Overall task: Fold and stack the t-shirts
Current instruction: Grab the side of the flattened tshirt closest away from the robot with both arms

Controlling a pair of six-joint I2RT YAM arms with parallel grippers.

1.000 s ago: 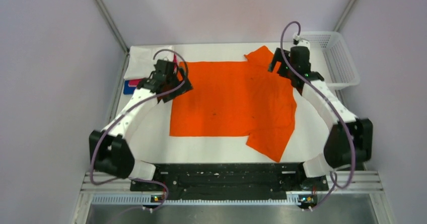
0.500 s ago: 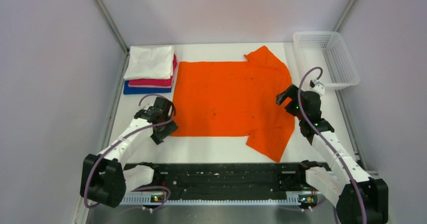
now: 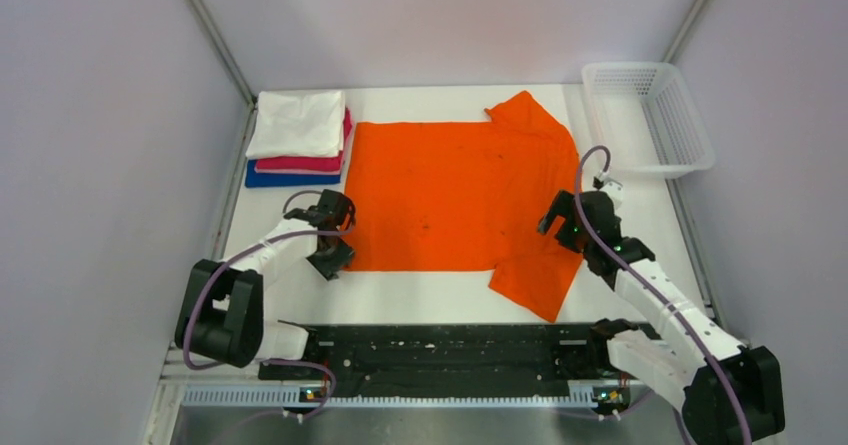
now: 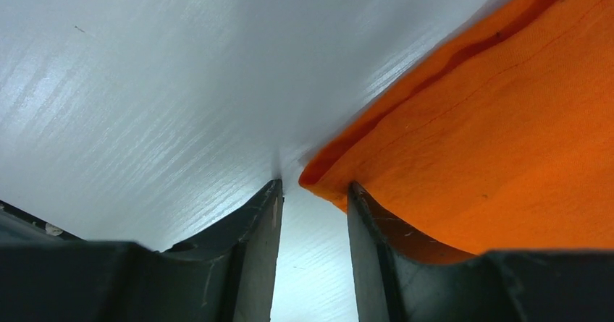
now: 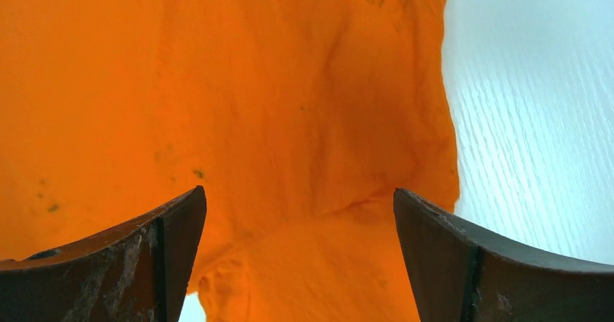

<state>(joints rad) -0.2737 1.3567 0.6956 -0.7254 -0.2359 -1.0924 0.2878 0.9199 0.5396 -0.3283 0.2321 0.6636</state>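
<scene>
Nudged closer to orange t-shirt (image 3: 450, 195) on white table (image 3: 420, 287), left claw (image 4: 313, 190) gapes narrowly, right claw (image 5: 300, 196) widely, both empty.

I'm working in a robotics lab test cell, not a home — plain pale walls (image 3: 100, 165) box in a bare white table (image 3: 430, 285), aluminium frame struts (image 3: 212, 33) run up the corners, and the left arm (image 3: 270, 255) and right arm (image 3: 660, 300) are bolted to a black base plate (image 3: 450, 350) beside a slotted metal rail (image 3: 450, 395).
</scene>
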